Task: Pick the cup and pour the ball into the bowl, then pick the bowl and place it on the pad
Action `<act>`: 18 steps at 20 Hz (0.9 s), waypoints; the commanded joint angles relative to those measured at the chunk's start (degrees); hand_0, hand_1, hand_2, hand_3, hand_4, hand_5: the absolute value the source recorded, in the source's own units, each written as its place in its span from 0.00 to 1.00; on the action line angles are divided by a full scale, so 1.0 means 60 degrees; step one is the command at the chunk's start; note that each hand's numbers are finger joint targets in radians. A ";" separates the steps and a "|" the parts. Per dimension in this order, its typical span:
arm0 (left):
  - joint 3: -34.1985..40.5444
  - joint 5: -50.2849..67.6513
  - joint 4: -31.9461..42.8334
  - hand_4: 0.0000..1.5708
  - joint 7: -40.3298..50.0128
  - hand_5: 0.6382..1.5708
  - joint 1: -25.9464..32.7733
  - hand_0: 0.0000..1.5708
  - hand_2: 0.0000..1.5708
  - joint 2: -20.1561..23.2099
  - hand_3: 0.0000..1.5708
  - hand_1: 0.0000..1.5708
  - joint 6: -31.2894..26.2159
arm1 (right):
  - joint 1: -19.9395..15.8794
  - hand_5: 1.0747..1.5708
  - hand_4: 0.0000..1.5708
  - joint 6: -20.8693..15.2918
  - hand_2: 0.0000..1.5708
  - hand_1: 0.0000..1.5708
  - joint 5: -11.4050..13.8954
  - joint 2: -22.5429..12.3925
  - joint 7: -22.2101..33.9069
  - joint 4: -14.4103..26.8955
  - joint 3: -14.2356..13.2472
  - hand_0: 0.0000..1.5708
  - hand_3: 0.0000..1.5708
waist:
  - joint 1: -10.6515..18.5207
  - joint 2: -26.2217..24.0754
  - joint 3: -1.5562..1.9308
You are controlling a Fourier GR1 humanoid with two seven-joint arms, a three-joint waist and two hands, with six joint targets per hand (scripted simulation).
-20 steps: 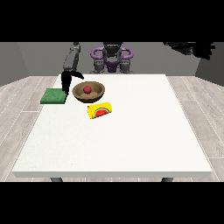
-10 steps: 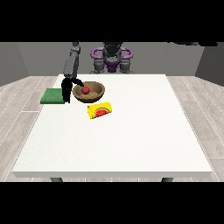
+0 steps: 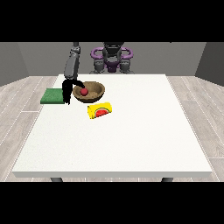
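black hand at the view's left (image 3: 68, 89) is at the rim of the brown wooden bowl (image 3: 92, 92), grip unclear; bowl looks rigid and light with the red ball (image 3: 83, 91) loose inside, so take it by the near rim and keep it level.

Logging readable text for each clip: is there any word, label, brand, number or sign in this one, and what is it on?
No readable text anywhere.
Cup: yellow, lying on its side, with a watermelon-slice picture but no letters.
Bowl, ball, pad, table: plain, no markings.
Robot: no label or number can be made out.
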 commanded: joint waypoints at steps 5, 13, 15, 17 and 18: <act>-0.0026 0.0136 -0.0035 0.00 -0.0012 0.97 -0.0099 0.00 0.00 -0.0022 0.00 0.00 -0.0075 | -0.0768 1.00 0.26 -0.0974 0.00 0.00 0.0345 0.0647 0.0229 0.0683 0.0309 0.00 0.00 | 0.0454 0.0321 0.0221; -0.0047 0.0311 -0.0002 0.00 0.0658 0.96 -0.0553 0.00 0.00 0.0505 0.00 0.00 -0.0302 | -0.0801 0.99 0.27 -0.2037 0.00 0.00 0.0845 0.1009 0.0367 0.1207 0.0481 0.00 0.00 | 0.0666 0.0184 0.0227; -0.0024 0.0524 -0.0070 0.00 0.0714 0.96 -0.0603 0.00 0.00 0.0329 0.00 0.00 -0.0382 | -0.0856 0.90 0.30 -0.2368 0.77 0.84 0.0746 0.0738 0.0954 0.1454 0.0167 0.84 0.00 | 0.0821 0.0427 0.0226; 0.0143 0.0489 0.0295 0.00 0.0541 0.97 -0.0379 0.00 0.00 0.0504 0.00 0.00 -0.0481 | -0.0270 0.68 0.70 -0.2574 1.00 1.00 0.1319 0.0737 0.1082 0.1174 0.0657 1.00 1.00 | 0.0614 0.0210 0.0210; 0.0217 0.0585 0.0351 0.00 0.0619 0.97 -0.0498 0.00 0.00 0.0650 0.00 0.00 -0.0584 | -0.0158 0.67 0.74 -0.2804 1.00 1.00 0.1687 0.0476 0.1076 0.1174 0.0786 1.00 1.00 | 0.0600 0.0153 0.0210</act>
